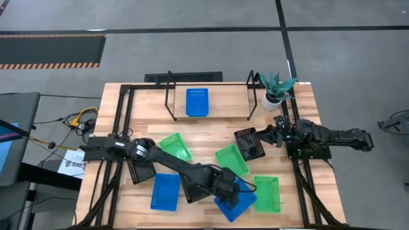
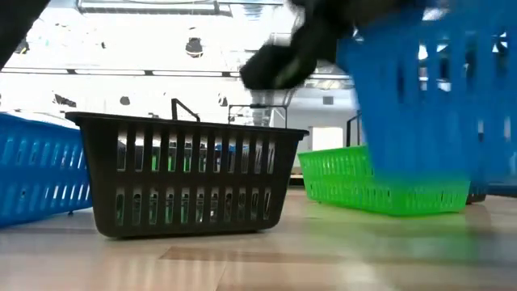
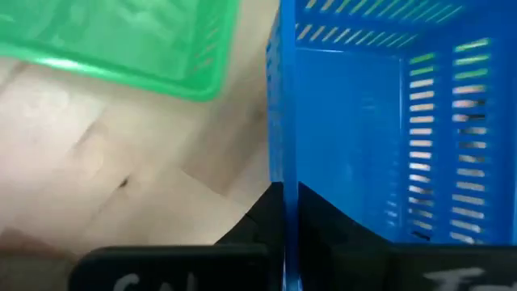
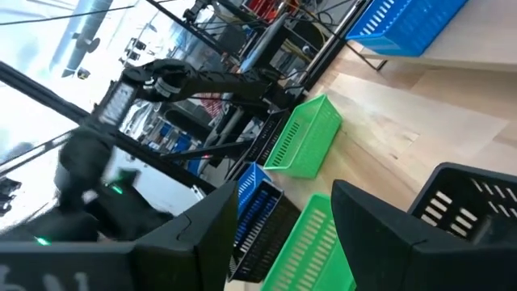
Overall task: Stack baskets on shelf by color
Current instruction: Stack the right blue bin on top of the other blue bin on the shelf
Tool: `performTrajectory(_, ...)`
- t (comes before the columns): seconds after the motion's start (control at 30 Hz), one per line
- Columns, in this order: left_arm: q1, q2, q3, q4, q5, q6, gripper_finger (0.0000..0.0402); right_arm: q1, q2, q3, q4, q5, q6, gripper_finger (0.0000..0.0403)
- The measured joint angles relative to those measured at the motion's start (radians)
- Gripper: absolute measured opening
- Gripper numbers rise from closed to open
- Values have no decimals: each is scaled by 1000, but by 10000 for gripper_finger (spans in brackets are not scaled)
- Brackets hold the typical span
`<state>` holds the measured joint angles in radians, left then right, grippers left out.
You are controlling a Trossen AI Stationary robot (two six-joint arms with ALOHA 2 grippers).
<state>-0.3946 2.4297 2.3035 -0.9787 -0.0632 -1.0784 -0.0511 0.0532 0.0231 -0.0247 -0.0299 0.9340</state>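
In the high view my left arm reaches across the table's near half, and its gripper is shut on a blue basket near the front edge. That basket fills the right of the low view. Another blue basket sits on the shelf at the far edge. A third blue basket rests flat on the table. Three green baskets and black baskets lie scattered. My right gripper waits open beside the black basket on the right. My left gripper pinches one side wall of the blue basket at its rim. One finger is inside the basket and one outside. In the low view the basket hangs off the table, above the green basket behind it.
A white plant pot stands at the shelf's right end. A black basket sits under my left arm, close to the low camera, with a blue one to its left. Black frame rails run along both table sides.
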Motion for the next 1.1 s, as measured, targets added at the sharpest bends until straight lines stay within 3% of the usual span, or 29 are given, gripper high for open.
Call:
performTrajectory(0.07,2,-17,56,-34,5,8,1,2,0,0,0,0,0,224)
performTrajectory(0.2,8,-152,0,-74,-35,-38,1,1,1,-1,6,3,7,224)
performTrajectory(0.4,49,-344,-1,-360,-326,-138,0,-4,1,-1,2,7,8,224)
performTrajectory(0.5,117,-421,-1,-469,-466,-170,0,-4,2,-1,4,8,8,224)
performTrajectory(0.6,225,-468,-1,-533,-534,-122,0,-4,2,-1,3,8,8,224)
performTrajectory(0.8,514,-485,-2,-544,-543,71,0,-4,2,-1,6,9,9,224)
performTrajectory(0.9,647,-470,-2,-544,-534,96,0,-4,2,-1,7,9,9,224)
performTrajectory(1.1,789,-469,-98,-416,-368,114,0,-4,2,-1,9,10,8,224)
